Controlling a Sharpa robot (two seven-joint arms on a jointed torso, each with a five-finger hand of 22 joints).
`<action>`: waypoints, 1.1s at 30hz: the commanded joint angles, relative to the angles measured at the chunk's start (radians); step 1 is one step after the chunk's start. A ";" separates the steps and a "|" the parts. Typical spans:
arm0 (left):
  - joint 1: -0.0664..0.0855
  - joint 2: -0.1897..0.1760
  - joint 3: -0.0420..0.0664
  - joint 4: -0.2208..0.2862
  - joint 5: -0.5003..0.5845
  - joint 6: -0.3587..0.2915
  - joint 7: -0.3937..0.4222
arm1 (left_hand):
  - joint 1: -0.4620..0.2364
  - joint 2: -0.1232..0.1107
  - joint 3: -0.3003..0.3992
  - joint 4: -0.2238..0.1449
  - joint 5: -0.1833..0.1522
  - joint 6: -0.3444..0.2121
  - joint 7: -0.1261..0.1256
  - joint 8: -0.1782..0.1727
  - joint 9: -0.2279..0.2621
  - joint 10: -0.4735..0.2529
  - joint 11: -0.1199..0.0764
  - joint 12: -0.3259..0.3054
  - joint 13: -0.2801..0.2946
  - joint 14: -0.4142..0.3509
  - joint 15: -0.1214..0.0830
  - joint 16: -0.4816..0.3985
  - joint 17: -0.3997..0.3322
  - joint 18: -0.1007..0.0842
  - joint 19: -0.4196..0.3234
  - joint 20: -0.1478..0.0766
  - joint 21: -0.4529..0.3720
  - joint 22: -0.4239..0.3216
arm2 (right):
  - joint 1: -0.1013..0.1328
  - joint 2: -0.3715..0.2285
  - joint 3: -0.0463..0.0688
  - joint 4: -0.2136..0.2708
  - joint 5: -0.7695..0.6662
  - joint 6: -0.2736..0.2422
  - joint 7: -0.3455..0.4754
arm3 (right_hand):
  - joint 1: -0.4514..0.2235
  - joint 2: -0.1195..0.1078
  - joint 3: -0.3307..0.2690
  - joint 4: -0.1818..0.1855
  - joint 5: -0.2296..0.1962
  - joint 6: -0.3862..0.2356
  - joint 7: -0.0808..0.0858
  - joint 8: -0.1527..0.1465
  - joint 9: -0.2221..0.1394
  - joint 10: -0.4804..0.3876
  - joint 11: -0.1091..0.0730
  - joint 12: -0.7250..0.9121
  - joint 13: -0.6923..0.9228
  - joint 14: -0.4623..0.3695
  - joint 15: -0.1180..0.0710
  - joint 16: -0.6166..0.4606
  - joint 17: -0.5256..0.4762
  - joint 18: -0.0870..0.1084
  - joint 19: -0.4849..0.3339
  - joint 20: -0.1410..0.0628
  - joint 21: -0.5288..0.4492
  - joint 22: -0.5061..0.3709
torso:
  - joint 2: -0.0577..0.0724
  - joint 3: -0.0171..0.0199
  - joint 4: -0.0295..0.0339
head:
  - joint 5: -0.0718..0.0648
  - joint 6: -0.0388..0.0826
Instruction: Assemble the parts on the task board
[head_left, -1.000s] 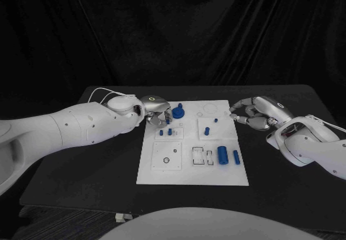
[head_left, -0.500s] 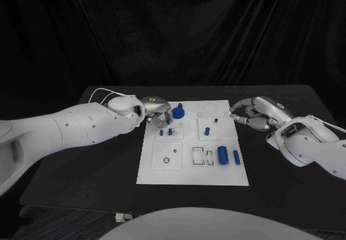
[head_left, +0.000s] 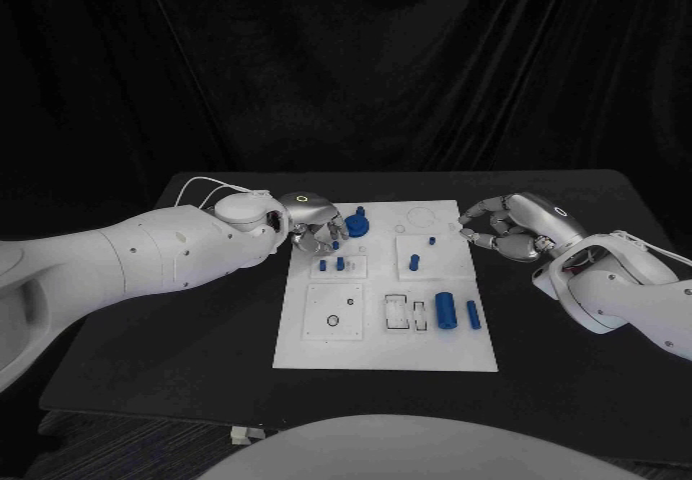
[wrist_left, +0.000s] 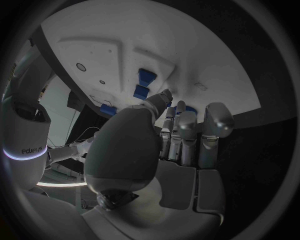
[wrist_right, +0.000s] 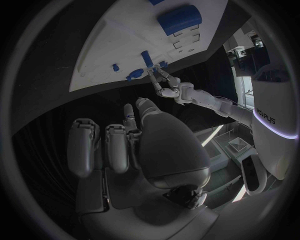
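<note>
The white rectangular task board (head_left: 387, 300) is shown lying flat at the middle of the black table (head_left: 173, 330), and serves here as the landmark. Small blue plastic parts are distributed over it: a round blue disc with a short stem (head_left: 356, 224) near its far left corner, two short blue pegs (head_left: 340, 264) standing on a raised oblong plate just nearer than that disc, two blue pegs on the plate beside them, and a thick blue cylinder (head_left: 446, 309) with a slim blue pin (head_left: 472, 315) lying near its right edge.

The left hand (head_left: 312, 222) is placed over the board's far left corner, just beside the disc. Its fingers (wrist_left: 181, 135) are drawn close together and pointed down at the board; something blue is glimpsed at their tips, but whether a part is pinched there cannot be told. The right hand (head_left: 508, 230) is held off the board's far right edge, apart from every part; its fingers (wrist_right: 94, 145) are curled inward and nothing is seen in them.

The parts are judged to be light, rigid and smooth, so that they are likely to slip or topple if pushed sideways. The pegs are best taken by the upper end, between opposed fingertips, and kept upright; the cylinder and pin are best pinched across the middle of their length. The board itself is judged stiff and stable under light pressure
</note>
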 joint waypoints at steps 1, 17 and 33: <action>-0.001 -0.001 0.001 -0.004 0.003 -0.003 -0.030 | -0.005 -0.009 -0.009 0.009 -0.016 -0.035 -0.011 -0.001 -0.009 -0.029 0.003 -0.001 -0.001 -0.009 0.001 -0.008 -0.005 0.013 -0.007 0.004 -0.011 0.120 | -0.003 -0.001 0.001 0.002 -0.002 -0.002 -0.014 | 0.008 -0.003 0.000 -0.008 0.003 0.000 0.002 0.004 -0.002 0.105 0.005 -0.005 0.261 0.067 0.006 -0.006 0.043 -0.005 0.041 0.005 -0.006 0.208 | 0.000 0.0001 -0.0001 | 0.002 0.000; 0.020 -0.096 0.001 0.028 0.066 -0.221 0.038 | -0.001 0.003 -0.093 0.069 -0.041 -0.034 -0.007 0.009 -0.018 -0.148 -0.031 0.005 0.035 -0.310 0.011 -0.326 -0.311 0.079 -0.290 0.029 -0.535 -0.013 | 0.029 -0.020 0.001 0.021 -0.013 -0.028 -0.030 | 0.014 -0.016 0.000 -0.018 -0.005 0.013 0.005 0.009 -0.004 0.105 0.010 -0.005 0.261 0.062 0.010 -0.018 0.017 -0.001 0.033 0.007 -0.026 0.201 | 0.000 -0.0015 -0.0004 | 0.019 0.000; 0.101 -0.262 0.001 0.220 0.767 -0.081 0.355 | -0.168 0.026 -0.486 0.207 0.072 -0.369 0.036 -0.016 -0.123 -0.957 -0.041 -0.046 -0.067 -1.219 0.220 -1.143 -0.923 -0.033 -1.029 0.180 -0.974 -0.318 | 0.222 0.046 0.001 0.015 -0.270 0.271 -0.337 | 0.039 -0.126 0.031 0.037 -0.106 0.103 0.000 -0.149 -0.016 -0.582 0.060 -1.092 -0.829 -0.014 0.037 -0.355 -0.496 0.060 -0.046 0.030 -0.380 0.051 | 0.000 -0.0050 -0.0011 | 0.038 0.000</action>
